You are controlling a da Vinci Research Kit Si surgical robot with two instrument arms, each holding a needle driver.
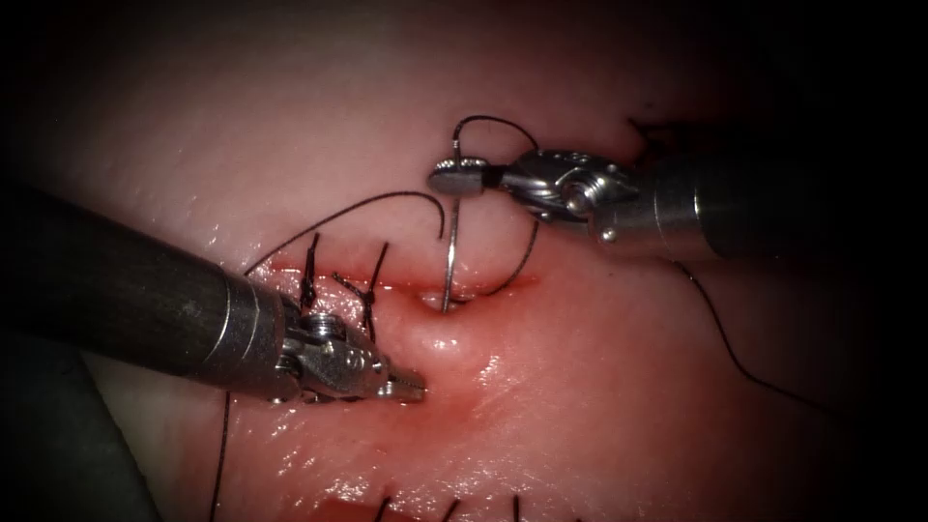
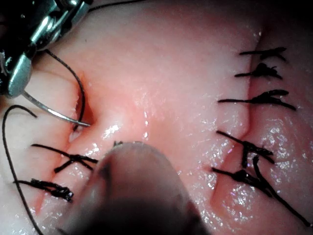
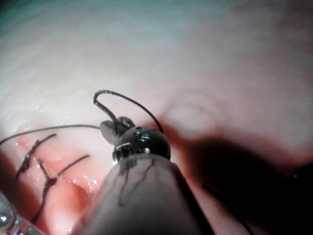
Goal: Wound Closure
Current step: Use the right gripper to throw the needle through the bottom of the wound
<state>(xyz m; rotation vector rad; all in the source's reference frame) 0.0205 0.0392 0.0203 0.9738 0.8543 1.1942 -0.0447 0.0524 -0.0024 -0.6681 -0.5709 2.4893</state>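
While its tip hides in the cut (image 1: 454, 290), the right end effector (image 1: 462, 177) clamps the needle's (image 1: 450, 246) tail; left end effector (image 1: 406, 387) closed, empty.

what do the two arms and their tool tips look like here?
Both arms are long thin dark cylindrical shafts, each ending in a silver metal collar and a small shiny wristed needle driver. The left tool tapers to slim, finely serrated jaws. The right tool has a visible pivot pin at its wrist and blunter, ridged jaws. No cables are visible.
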